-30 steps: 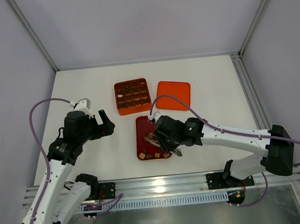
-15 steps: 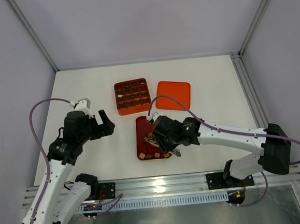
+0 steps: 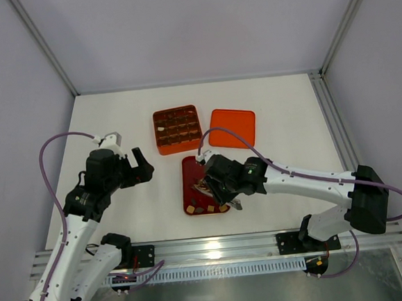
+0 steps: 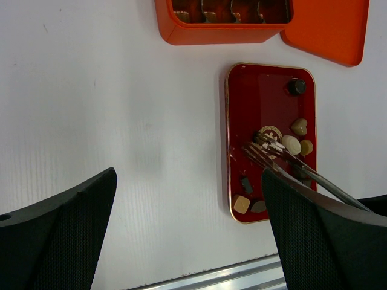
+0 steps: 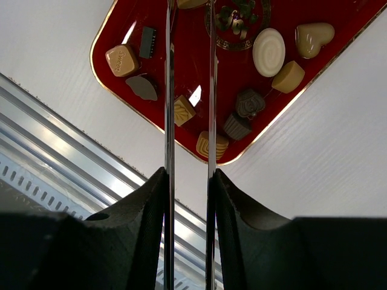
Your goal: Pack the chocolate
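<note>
The orange grid box (image 3: 179, 149) and a flat orange lid (image 3: 232, 128) lie side by side on the white table (image 3: 115, 122), with the dark red tray (image 4: 266, 96) just nearer the arms. The chocolate (image 4: 292, 144), in dark, tan and cream pieces, lies loose in the tray, mostly in its near half. The right gripper (image 4: 249, 148) reaches its thin blades over those pieces, though I cannot tell whether they pinch one, while the left gripper (image 4: 188, 175) hangs spread wide, well left of the tray.

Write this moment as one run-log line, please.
left hand: open, over table | right hand: thin blades over red tray, grip unclear | chocolate: loose in red tray
</note>
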Controlling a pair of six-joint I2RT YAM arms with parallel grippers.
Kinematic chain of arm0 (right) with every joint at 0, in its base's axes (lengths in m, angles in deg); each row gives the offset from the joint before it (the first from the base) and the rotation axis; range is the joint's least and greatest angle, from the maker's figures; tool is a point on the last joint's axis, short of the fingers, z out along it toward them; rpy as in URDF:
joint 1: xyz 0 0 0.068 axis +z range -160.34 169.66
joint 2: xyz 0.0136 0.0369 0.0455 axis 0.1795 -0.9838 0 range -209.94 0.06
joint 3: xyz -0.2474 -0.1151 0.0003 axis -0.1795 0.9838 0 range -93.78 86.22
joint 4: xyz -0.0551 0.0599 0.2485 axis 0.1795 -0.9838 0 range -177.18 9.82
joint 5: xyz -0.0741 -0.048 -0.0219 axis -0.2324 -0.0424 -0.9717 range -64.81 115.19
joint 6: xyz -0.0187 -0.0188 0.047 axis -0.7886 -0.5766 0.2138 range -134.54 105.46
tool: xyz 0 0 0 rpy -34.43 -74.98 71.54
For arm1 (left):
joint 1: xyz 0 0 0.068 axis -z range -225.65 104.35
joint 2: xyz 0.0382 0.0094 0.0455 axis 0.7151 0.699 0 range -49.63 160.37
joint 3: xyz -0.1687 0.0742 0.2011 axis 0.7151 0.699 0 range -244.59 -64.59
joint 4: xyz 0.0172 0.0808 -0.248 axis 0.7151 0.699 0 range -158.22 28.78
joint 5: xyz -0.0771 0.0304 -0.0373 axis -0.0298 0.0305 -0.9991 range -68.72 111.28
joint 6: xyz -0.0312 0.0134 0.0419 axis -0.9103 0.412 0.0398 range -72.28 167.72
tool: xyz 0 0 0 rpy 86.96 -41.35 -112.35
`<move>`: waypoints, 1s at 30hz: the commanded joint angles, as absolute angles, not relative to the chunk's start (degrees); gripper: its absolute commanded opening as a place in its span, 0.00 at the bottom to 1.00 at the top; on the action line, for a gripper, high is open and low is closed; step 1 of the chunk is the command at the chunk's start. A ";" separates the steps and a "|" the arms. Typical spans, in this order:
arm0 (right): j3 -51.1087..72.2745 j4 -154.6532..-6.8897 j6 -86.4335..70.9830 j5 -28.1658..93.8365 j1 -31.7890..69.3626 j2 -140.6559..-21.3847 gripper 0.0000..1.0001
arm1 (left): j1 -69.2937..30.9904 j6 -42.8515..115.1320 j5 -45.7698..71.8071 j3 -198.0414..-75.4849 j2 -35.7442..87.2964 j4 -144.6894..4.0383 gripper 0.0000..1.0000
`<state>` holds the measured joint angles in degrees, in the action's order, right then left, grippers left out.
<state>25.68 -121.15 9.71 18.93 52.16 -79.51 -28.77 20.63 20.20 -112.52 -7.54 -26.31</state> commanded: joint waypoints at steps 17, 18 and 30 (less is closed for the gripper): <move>23.29 -120.34 9.19 18.60 50.30 -76.84 0.34 | -28.60 20.03 20.84 -112.41 -7.97 -27.53 1.00; 23.20 -120.34 9.19 18.69 50.22 -76.76 0.34 | -28.51 20.12 20.84 -112.41 -7.88 -27.62 1.00; 23.02 -120.26 9.28 18.95 49.51 -75.79 0.34 | -28.60 20.03 20.84 -112.41 -7.97 -27.53 1.00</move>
